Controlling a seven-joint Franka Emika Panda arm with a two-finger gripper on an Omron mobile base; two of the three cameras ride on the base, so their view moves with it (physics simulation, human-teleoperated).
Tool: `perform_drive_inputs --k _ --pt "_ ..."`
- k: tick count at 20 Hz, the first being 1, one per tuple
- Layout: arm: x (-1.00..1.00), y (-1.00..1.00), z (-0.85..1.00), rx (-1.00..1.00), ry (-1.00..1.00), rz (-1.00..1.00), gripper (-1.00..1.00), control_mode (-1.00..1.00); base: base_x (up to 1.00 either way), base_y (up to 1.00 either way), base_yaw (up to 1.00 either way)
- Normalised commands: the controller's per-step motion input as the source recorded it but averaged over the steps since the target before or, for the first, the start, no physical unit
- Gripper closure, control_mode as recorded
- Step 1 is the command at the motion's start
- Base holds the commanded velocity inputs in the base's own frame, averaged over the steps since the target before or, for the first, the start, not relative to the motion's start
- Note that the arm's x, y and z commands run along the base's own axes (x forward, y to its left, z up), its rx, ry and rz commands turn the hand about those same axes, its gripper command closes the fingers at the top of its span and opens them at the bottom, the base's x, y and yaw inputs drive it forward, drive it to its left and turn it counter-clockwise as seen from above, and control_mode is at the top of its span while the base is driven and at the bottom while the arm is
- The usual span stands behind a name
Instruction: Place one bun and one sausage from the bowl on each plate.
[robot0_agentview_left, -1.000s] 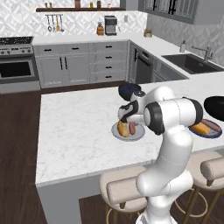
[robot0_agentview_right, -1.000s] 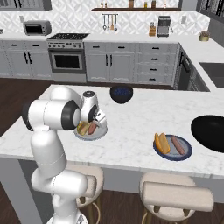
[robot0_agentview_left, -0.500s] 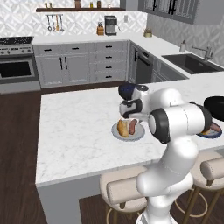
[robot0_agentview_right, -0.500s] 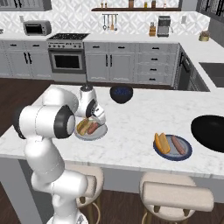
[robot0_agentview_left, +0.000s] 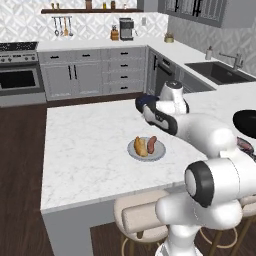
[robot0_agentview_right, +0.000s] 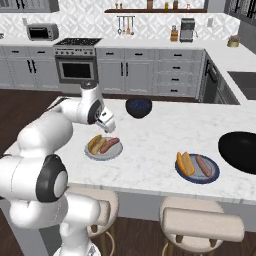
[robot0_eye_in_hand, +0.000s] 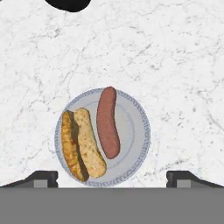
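The gripper (robot0_eye_in_hand: 112, 177) hangs with its fingers spread wide and empty, straight above the grey plate (robot0_eye_in_hand: 135, 151), where a bun (robot0_eye_in_hand: 83, 144) and sausage (robot0_eye_in_hand: 107, 121) lie side by side. A small blue bowl (robot0_agentview_right: 138, 107) sits just beyond it. The blue plate (robot0_agentview_right: 197, 167) and the black bowl (robot0_agentview_right: 241, 151) lie off to its side. The hand has risen since a second ago.

dark blue bowl (robot0_agentview_right: 138, 107) on marble counter (robot0_agentview_right: 150, 145), stools (robot0_agentview_right: 202, 225), stove (robot0_agentview_right: 76, 62)
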Motion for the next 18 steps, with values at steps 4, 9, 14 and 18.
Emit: perform_drive_inputs --k 4,9,14,18 --pt "-0.92 -0.01 0.82 0.0 -0.13 0.0 -1.0 -1.0 0.0 0.0 0.0" --pt "-0.73 0.0 0.95 0.0 -0.02 0.0 -1.0 -1.0 0.0 0.0 0.0" --pt "-0.75 0.0 0.65 -0.01 -0.05 0.0 -1.0 -1.0 0.0 0.0 0.0" --pt "-0.91 0.0 0.16 -0.03 -0.13 0.01 -1.0 -1.0 0.0 0.0 0.0"
